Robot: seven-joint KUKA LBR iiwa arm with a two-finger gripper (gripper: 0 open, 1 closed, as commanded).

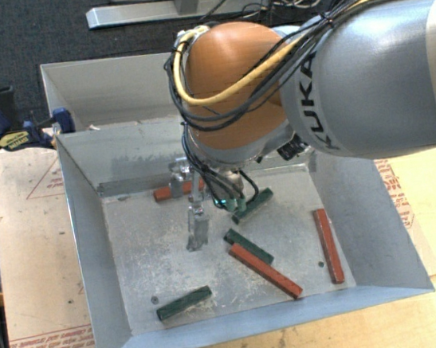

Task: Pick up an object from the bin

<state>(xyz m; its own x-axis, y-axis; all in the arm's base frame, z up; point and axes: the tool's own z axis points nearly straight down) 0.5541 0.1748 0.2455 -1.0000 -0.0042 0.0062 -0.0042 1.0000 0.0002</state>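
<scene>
- The grey arm (381,74) is big. It comes in from the right and leans over the back half of the bin.
- The grey metal bin (92,251) has sloping walls and a flat, scuffed floor.
- A round orange cover (229,79) sits on the wrist, with yellow and black cables (192,104) looped round it.
- The gripper (201,229) hangs down under the cover. Its tip is low over bare floor, near the middle of the bin, a bit to the back.
- The cover hides much of the gripper, so it is hard to tell if it is wide or narrow.
- A long red stick (267,272) lies slanted on the floor near the front.
- A second red stick (329,246) lies by the right wall, well apart from the gripper.
- A dark green bar (249,247) lies along the top end of the long red stick, perhaps touching it.
- A tilted green block (256,202) lies just to the right of the gripper.
- Another green block (184,303) lies near the front left corner.
- A small red block (162,194) lies by the back wall, just left of the gripper.
</scene>
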